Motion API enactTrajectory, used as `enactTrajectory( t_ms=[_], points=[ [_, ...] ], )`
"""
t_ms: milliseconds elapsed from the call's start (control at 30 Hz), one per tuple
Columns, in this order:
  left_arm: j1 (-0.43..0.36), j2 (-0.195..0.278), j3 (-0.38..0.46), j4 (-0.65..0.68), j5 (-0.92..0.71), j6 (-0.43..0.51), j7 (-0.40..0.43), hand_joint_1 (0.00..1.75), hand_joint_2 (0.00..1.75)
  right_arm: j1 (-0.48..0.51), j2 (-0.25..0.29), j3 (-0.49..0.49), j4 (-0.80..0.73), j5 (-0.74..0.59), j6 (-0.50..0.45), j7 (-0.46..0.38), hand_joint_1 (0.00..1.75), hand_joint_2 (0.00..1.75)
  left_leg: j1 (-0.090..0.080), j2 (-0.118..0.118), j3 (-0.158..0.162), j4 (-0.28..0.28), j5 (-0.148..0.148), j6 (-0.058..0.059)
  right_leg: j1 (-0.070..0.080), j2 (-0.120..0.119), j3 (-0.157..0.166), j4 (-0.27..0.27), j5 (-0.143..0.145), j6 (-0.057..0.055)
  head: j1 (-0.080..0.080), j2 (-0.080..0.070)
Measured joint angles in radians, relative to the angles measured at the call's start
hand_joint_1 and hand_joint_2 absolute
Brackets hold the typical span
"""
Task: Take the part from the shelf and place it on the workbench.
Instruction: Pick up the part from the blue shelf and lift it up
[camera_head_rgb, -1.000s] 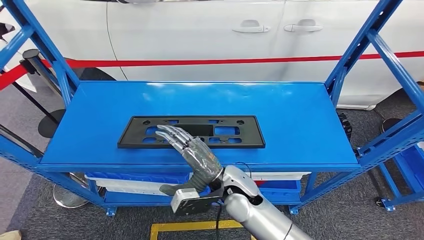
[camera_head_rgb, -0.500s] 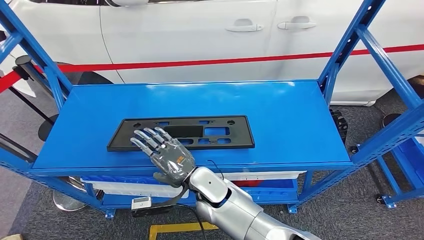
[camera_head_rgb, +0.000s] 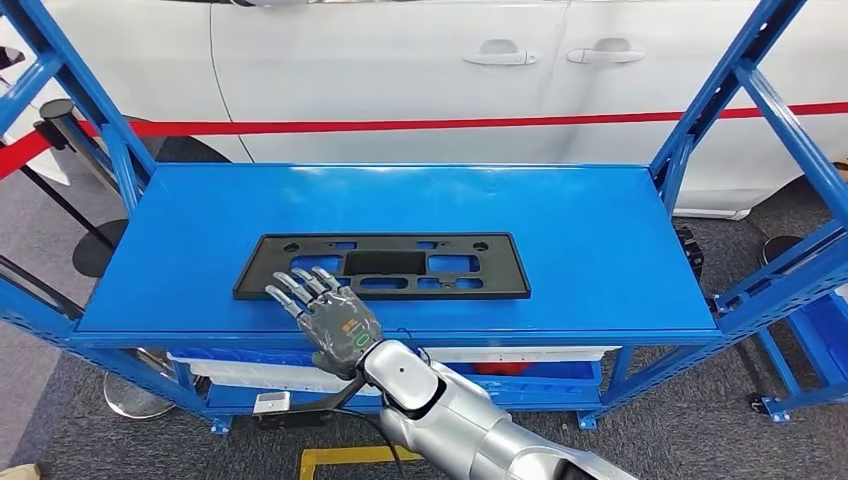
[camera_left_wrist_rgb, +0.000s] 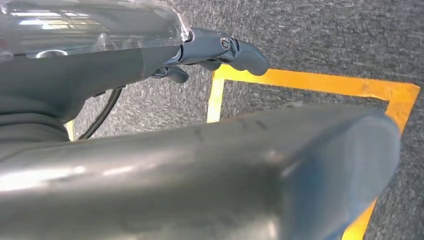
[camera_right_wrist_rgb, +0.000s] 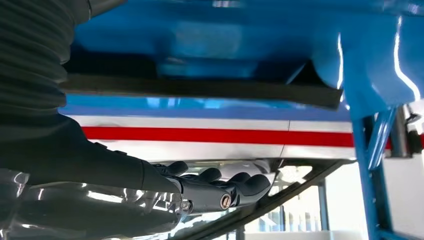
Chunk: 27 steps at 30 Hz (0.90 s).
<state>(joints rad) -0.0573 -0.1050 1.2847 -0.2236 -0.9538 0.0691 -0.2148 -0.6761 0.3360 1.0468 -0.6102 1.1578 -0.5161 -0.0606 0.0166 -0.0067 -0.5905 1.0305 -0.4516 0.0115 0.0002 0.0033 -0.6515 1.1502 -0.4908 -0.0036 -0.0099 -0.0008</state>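
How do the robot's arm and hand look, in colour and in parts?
The right arm is glossy silver and rounded. The right hand has a grey back with a small orange-and-green marking and silver-and-dark fingers. A thin black cable hangs near the wrist.

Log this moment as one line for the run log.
part: black plate flat on blue shelf | right hand: open, fingers spread at the plate's near left edge, not gripping | left hand: hangs over floor
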Motion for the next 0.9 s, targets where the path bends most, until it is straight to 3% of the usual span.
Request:
enactTrajectory(
  t_ms=[67,133,200,267,333,400,433,500,567,667,733,833,900],
  points=[
    [0.000,-0.002,0.000,0.001,0.000,-0.001,-0.003,0.00,0.00,-0.019,0.006,0.008,0.008,-0.009,0.007,0.017,0.00,1.75,-0.002,0.000,0.000,0.000,-0.001,-0.007,0.007,0.000,0.045,-0.100,0.033,-0.011,-0.001,0.000],
    [-0.001,-0.002,0.000,0.001,0.000,-0.002,-0.005,0.00,0.00,-0.031,0.008,0.016,0.016,-0.018,0.015,0.035,0.00,1.75,-0.001,0.001,0.000,-0.003,0.001,-0.018,0.011,0.000,0.051,-0.119,0.034,-0.014,0.000,0.000],
    [-0.001,-0.001,0.000,0.001,-0.001,-0.002,-0.006,0.00,0.00,-0.041,0.010,0.024,0.023,-0.030,0.019,0.051,0.00,1.75,0.000,0.001,-0.001,0.001,-0.006,-0.028,0.005,0.000,0.057,-0.132,0.041,-0.020,0.000,0.000],
    [-0.001,0.001,0.000,0.001,-0.002,-0.002,-0.007,0.00,0.00,-0.055,0.015,0.035,0.029,-0.046,0.020,0.067,0.00,1.75,0.000,0.002,-0.030,0.068,-0.050,-0.035,-0.002,-0.002,0.063,-0.145,0.047,-0.029,-0.002,0.000],
    [0.000,0.002,0.000,0.001,-0.004,-0.002,-0.008,0.00,0.00,-0.066,0.018,0.049,0.036,-0.064,0.023,0.083,0.00,1.75,0.002,0.002,-0.089,0.196,-0.111,-0.042,-0.001,-0.003,0.065,-0.145,0.047,-0.034,-0.003,0.000],
    [0.001,0.002,-0.001,0.001,-0.008,-0.002,-0.010,0.00,0.00,-0.071,0.018,0.060,0.044,-0.078,0.028,0.101,0.00,1.75,0.006,0.002,-0.124,0.267,-0.124,-0.050,0.000,-0.003,0.065,-0.144,0.045,-0.034,-0.003,0.000],
    [0.001,0.004,-0.001,0.001,-0.010,-0.003,-0.011,0.00,0.00,-0.075,0.018,0.066,0.049,-0.084,0.030,0.110,0.00,1.75,0.008,0.002,-0.115,0.246,-0.102,-0.053,-0.001,-0.002,0.065,-0.141,0.044,-0.033,-0.003,0.000],
    [0.000,0.008,-0.001,0.001,-0.012,-0.006,-0.016,0.00,0.00,-0.089,0.018,0.077,0.056,-0.092,0.033,0.126,0.00,1.75,0.013,0.003,-0.057,0.123,-0.034,-0.058,-0.004,0.000,0.064,-0.130,0.037,-0.026,-0.003,0.000],
    [-0.004,0.012,-0.001,0.001,-0.013,-0.009,-0.020,0.00,0.00,-0.107,0.019,0.084,0.064,-0.099,0.035,0.138,0.00,1.75,0.013,0.002,-0.011,0.024,-0.003,-0.053,-0.001,0.002,0.058,-0.116,0.029,-0.016,-0.003,0.000],
    [-0.006,0.016,-0.001,0.001,-0.014,-0.013,-0.021,0.00,0.00,-0.120,0.019,0.092,0.076,-0.106,0.036,0.145,0.00,1.75,0.010,0.000,-0.006,0.008,-0.003,-0.035,0.003,0.003,0.053,-0.112,0.028,-0.004,-0.003,0.000],
    [-0.007,0.018,-0.002,0.001,-0.014,-0.015,-0.021,0.00,0.00,-0.126,0.019,0.096,0.082,-0.108,0.036,0.145,0.00,1.75,0.013,0.001,-0.004,0.003,0.001,-0.022,0.001,0.002,0.043,-0.087,0.008,0.005,-0.003,0.000],
    [-0.009,0.020,-0.003,0.001,-0.014,-0.016,-0.022,0.00,0.00,-0.132,0.019,0.101,0.090,-0.109,0.041,0.152,0.00,1.75,0.014,0.003,-0.004,0.000,0.003,-0.010,-0.005,0.001,-0.034,0.077,-0.075,0.018,-0.003,0.000],
    [-0.009,0.023,-0.005,0.001,-0.017,-0.017,-0.021,0.00,0.00,-0.133,0.019,0.107,0.099,-0.109,0.053,0.167,0.00,1.75,0.013,0.003,-0.004,0.000,0.003,-0.009,-0.008,0.001,-0.081,0.166,-0.095,0.022,-0.003,0.000]
  ],
)
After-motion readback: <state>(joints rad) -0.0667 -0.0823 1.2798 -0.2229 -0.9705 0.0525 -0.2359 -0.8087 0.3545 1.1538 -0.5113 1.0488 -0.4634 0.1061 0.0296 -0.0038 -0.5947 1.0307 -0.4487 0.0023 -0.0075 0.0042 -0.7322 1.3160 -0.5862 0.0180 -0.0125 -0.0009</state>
